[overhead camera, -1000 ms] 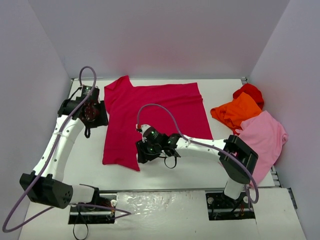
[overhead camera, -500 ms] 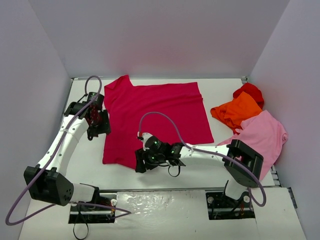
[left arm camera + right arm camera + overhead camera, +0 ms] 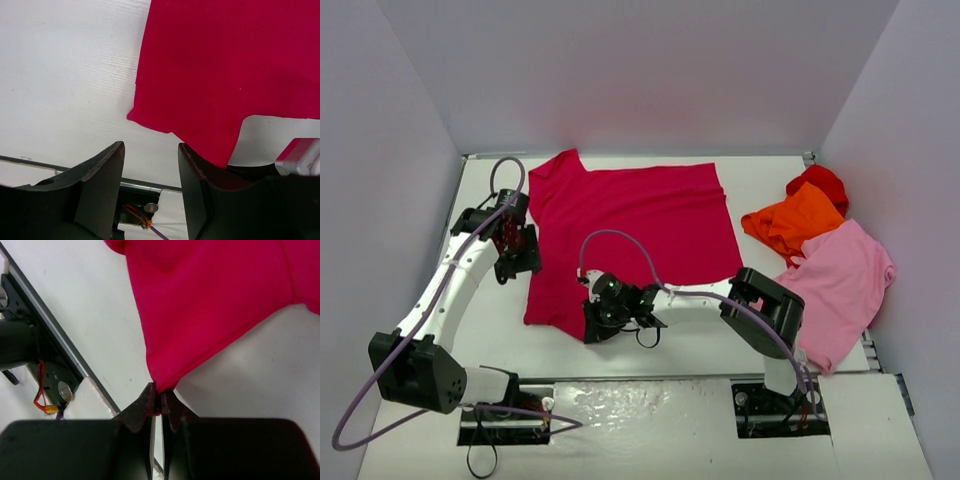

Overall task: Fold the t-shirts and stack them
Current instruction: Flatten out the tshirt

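The crimson t-shirt (image 3: 640, 225) lies spread flat on the white table, a sleeve pointing to the far left. My right gripper (image 3: 592, 330) sits at the shirt's near-left corner, shut on that corner of the cloth (image 3: 165, 375); in the right wrist view the right gripper (image 3: 161, 402) pinches the tip of the fabric. My left gripper (image 3: 515, 250) hovers by the shirt's left edge, open and holding nothing. In the left wrist view the left gripper (image 3: 150, 150) is over bare table, the crimson shirt (image 3: 225, 65) just ahead.
An orange t-shirt (image 3: 792, 222), a bright red one (image 3: 820, 185) and a light pink one (image 3: 845, 280) lie bunched at the right side. Grey walls close in the left, back and right. The arm bases and a metal rail (image 3: 55, 355) line the table's near edge.
My right gripper slid left and nearer to the shirt's near-left corner and closed on it. My left gripper shifted slightly toward the shirt's left edge, still open.
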### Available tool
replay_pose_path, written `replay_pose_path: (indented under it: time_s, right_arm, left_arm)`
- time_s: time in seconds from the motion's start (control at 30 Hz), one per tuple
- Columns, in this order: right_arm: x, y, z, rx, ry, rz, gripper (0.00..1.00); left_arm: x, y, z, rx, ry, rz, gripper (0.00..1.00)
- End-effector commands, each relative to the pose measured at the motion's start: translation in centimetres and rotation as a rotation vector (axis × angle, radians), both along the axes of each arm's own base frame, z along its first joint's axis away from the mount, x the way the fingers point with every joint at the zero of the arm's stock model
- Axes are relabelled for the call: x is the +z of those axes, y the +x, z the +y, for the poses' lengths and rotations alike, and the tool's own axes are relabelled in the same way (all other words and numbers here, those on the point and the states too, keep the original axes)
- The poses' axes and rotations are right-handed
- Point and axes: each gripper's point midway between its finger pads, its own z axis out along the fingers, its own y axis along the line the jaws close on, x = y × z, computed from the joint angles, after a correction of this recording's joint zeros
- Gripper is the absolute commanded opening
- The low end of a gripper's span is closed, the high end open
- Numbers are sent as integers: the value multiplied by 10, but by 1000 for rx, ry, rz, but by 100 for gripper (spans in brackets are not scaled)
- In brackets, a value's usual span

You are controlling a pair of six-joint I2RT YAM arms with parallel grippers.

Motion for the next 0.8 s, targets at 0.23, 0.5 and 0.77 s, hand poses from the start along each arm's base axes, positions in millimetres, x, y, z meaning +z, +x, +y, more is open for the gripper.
replay_pose_path:
  time_s: [0.23, 0.5, 0.77]
  right_arm:
    - [196, 172, 10, -244, 505, -255, 3]
    - [128, 226, -9, -321, 334, -225, 100]
    - [124, 141, -11, -234, 194, -216, 99]
  left_arm:
    - [-2, 13, -7, 5, -38, -55, 44]
    - [-6, 8, -1, 1, -7, -38, 44]
    - [-4, 9, 0, -9, -1, -42, 44]
